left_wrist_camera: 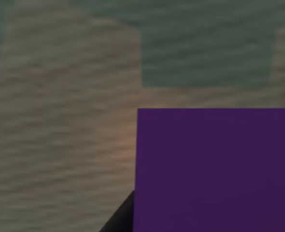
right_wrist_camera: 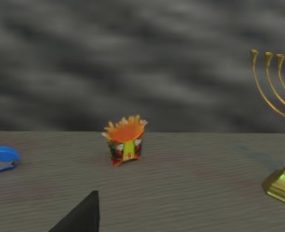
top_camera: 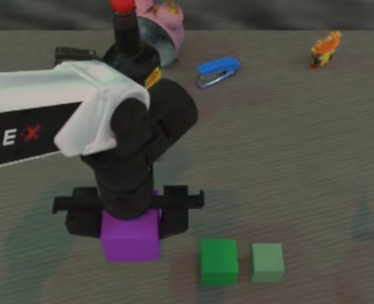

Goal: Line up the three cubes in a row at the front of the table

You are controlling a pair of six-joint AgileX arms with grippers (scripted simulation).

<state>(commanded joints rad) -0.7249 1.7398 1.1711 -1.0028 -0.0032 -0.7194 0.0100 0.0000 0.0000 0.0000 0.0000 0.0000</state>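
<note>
The large purple cube (top_camera: 131, 244) is held above the table (top_camera: 301, 158) near its front edge, left of centre. My left gripper (top_camera: 131, 221) is straight above it, shut on it with a black finger against each side. In the left wrist view the purple cube (left_wrist_camera: 215, 169) fills the lower right of the frame, with one finger (left_wrist_camera: 123, 217) touching its edge. To its right the bright green cube (top_camera: 219, 261) and the pale sage-green cube (top_camera: 267, 262) stand side by side in the front row. My right arm is outside the top view. Only one finger (right_wrist_camera: 82, 217) of its gripper shows, with nothing held.
At the back of the table are a blue stapler (top_camera: 217, 71), a fries-box toy (top_camera: 325, 49), a dark bottle with a red cap (top_camera: 125, 25) and a pink object (top_camera: 168, 25). A brass menorah (right_wrist_camera: 282, 125) shows in the right wrist view.
</note>
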